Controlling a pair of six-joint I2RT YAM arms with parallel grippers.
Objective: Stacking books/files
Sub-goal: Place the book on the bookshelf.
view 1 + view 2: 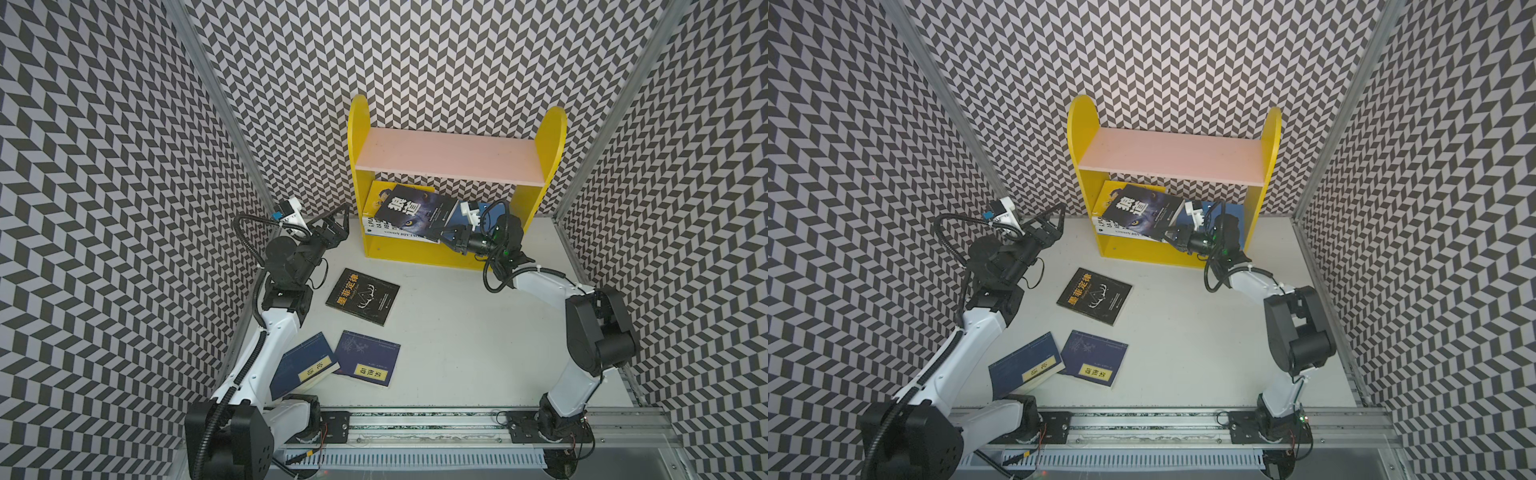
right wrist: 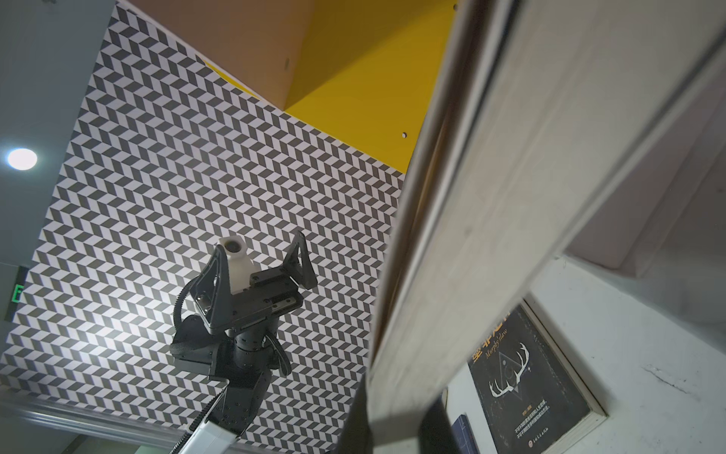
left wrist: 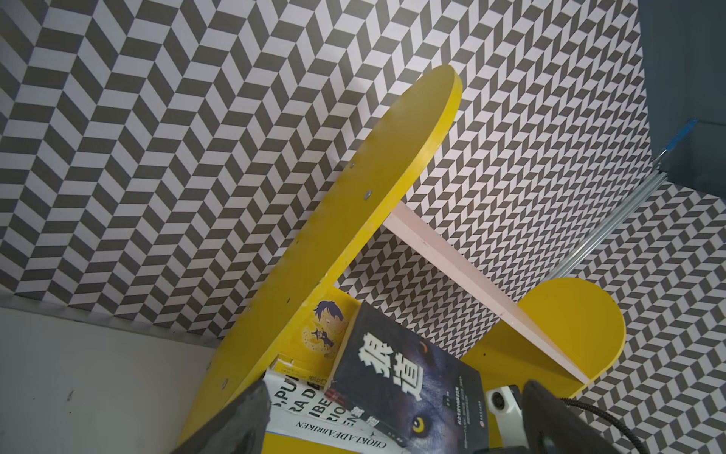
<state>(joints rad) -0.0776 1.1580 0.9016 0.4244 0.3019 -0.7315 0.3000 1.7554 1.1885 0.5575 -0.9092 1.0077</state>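
My right gripper (image 1: 440,235) (image 2: 393,428) is shut on the lower edge of a black wolf-cover book (image 1: 415,210) (image 3: 404,369), which is tilted in the lower bay of the yellow shelf (image 1: 415,255). The book leans over a yellow cartoon book (image 1: 378,194) and a white book (image 1: 379,229). To the left of the shelf my left gripper (image 1: 338,222) (image 3: 396,389) hangs open and empty, pointing at those books. On the table lie a black antler-cover book (image 1: 362,296) and two navy books (image 1: 305,368) (image 1: 368,358) with yellow labels.
The shelf has a pink upper board (image 1: 449,156) with nothing on it. Patterned walls close in the back and both sides. A metal rail (image 1: 415,419) carrying both arm bases runs along the table's front edge. My left arm passes over one navy book's corner.
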